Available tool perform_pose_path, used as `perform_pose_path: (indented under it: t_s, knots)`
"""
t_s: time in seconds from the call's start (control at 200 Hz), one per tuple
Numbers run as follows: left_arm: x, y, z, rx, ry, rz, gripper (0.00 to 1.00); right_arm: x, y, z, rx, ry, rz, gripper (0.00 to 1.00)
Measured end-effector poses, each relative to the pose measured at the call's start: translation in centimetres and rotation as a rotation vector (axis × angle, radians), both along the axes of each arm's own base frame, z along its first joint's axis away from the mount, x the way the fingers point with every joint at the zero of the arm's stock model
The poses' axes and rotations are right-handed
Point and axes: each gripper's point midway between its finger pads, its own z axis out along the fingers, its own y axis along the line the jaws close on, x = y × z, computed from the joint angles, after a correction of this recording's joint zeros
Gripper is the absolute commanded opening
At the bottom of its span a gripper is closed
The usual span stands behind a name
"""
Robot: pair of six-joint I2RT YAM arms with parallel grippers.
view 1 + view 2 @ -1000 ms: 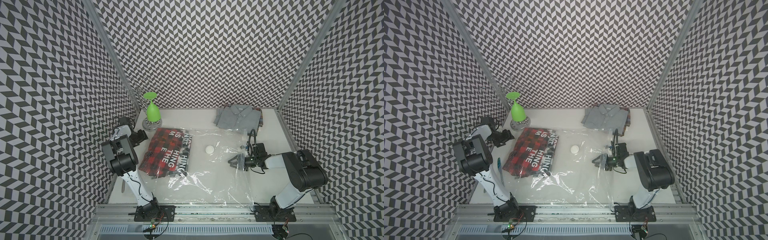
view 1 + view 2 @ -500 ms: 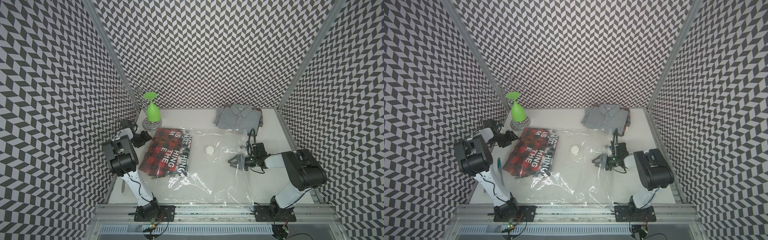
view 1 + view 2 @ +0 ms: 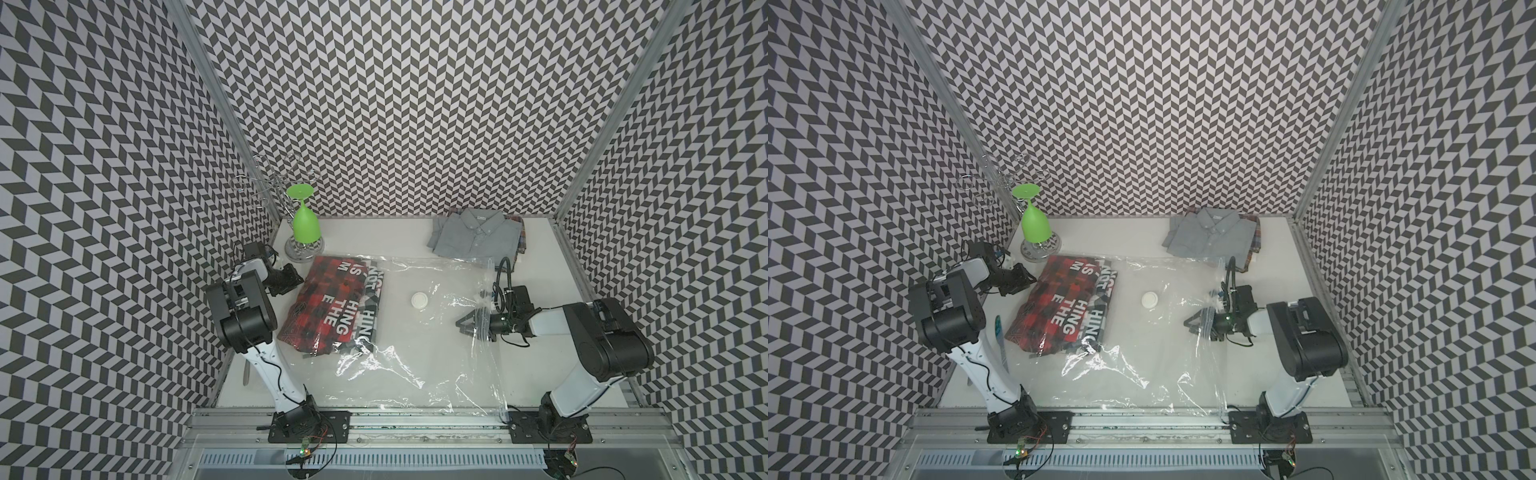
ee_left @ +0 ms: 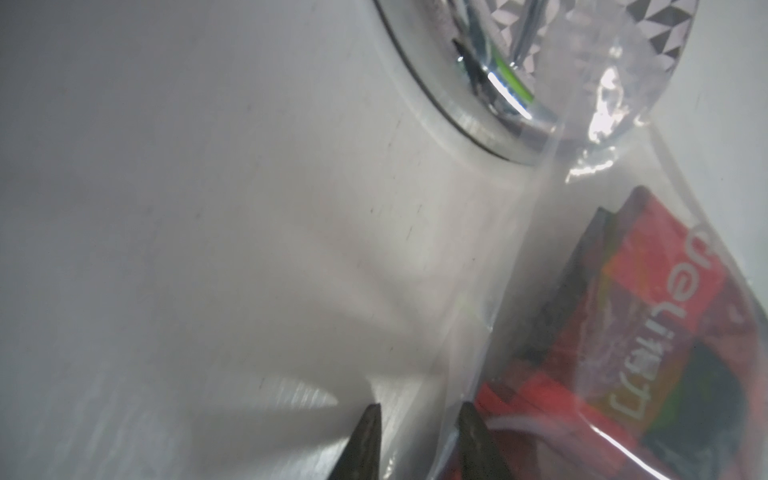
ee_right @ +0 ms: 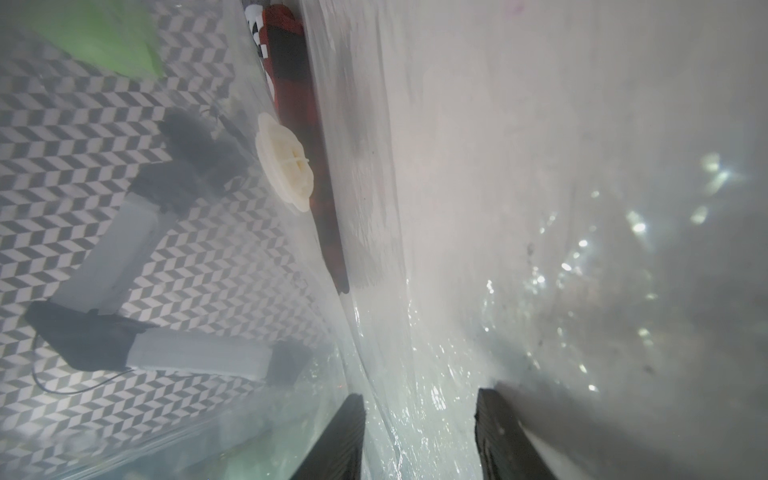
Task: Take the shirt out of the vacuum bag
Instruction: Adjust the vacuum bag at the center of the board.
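Note:
The vacuum bag (image 3: 440, 357) lies flat across the table, clear and crinkled, with its white valve disc (image 3: 419, 300) near the middle. At the bag's left end lies the shirt (image 3: 332, 307), red-and-black plaid with white letters; in the left wrist view the shirt (image 4: 648, 332) shows under the film. My left gripper (image 3: 300, 277) is low at the shirt's far left corner. Its jaws (image 4: 419, 409) stand narrowly apart with the bag's edge between them. My right gripper (image 3: 462, 327) is at the bag's right end, open, with film (image 5: 419, 374) running loose between its fingers.
An upturned green goblet (image 3: 305, 224) hangs on a wire rack (image 3: 303, 249) at the back left, close to my left gripper. A folded grey shirt (image 3: 478, 237) lies at the back right. A thin blue-handled tool (image 3: 998, 332) lies along the table's left edge.
My left gripper's jaws have narrowed a good deal at the shirt's corner. The right arm and the bag have not moved.

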Motion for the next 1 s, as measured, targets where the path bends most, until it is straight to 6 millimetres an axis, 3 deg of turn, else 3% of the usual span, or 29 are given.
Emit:
perform_pose_path:
  t_s: [0.345,0.506,0.596,0.751,1.001]
  knots:
    - [-0.4,-0.2,-0.4,-0.009,0.012,0.004,0.01,-0.1,0.1,0.0,-0.002,-0.002,0.007,0.45]
    - [-0.6,-0.6,-0.1,-0.032,0.006,0.006,0.00,-0.1,0.1,0.0,-0.002,-0.002,0.007,0.45]
    - [-0.9,-1.2,1.0,-0.047,-0.017,0.006,0.00,-0.1,0.1,0.0,-0.003,-0.002,0.006,0.45]
    - [-2.2,-2.3,3.6,-0.061,-0.070,-0.001,0.00,-0.1,0.0,-0.1,-0.006,-0.002,0.005,0.44]
    - [-5.0,-3.7,5.3,-0.070,-0.084,0.014,0.00,-0.1,0.0,-0.1,-0.009,0.005,0.004,0.43]
